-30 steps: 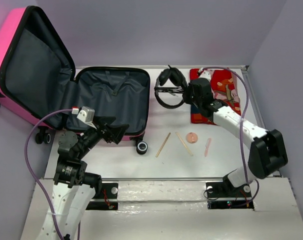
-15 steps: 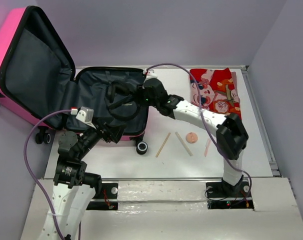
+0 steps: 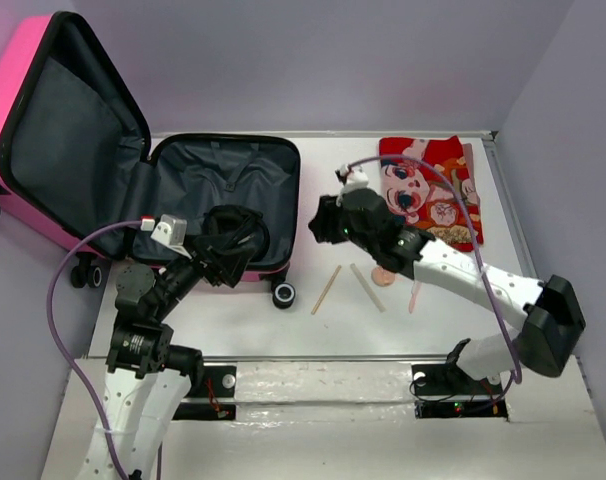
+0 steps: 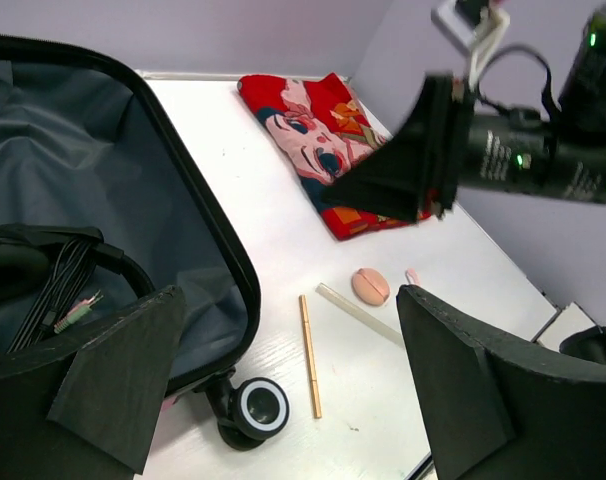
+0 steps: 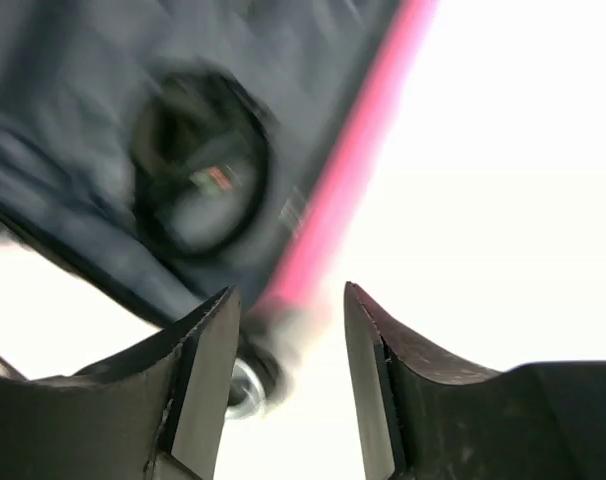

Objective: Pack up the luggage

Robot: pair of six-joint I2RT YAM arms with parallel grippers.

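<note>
Change: the headphones (image 3: 233, 232), a second ago held in the right gripper (image 5: 288, 300) above the table beside the red cartoon cloth (image 3: 433, 190), now lie inside the luggage (image 3: 198, 185). The right arm has swung across to the case and come back out over the table.
Right gripper: its jaws stand partly apart with nothing between them, and they touch nothing. Its own wrist view is smeared by motion.
Luggage: just left of the right gripper as seen from above, it is open, with the pink lid propped up at the far left and the base flat on the table. In the right wrist view the pink rim runs straight ahead of the fingertips, with a black wheel (image 3: 283, 295) at its near corner.
Headphones: beyond that rim from the right gripper, they rest on the dark grey lining in the near right part of the base, with their cable bunched beside them.
Left gripper (image 3: 228, 262): spread fully and empty, it hangs over the near edge of the base where it hung a second ago. The headphones are just beyond its left finger.
Table near the right gripper: toward the robot from it lie two wooden sticks (image 3: 326, 289) (image 3: 368, 287), a round pink piece (image 3: 383, 274) and a small pink stick (image 3: 415, 293), in the same places as before. The red cartoon cloth lies behind the gripper, to its right.
</note>
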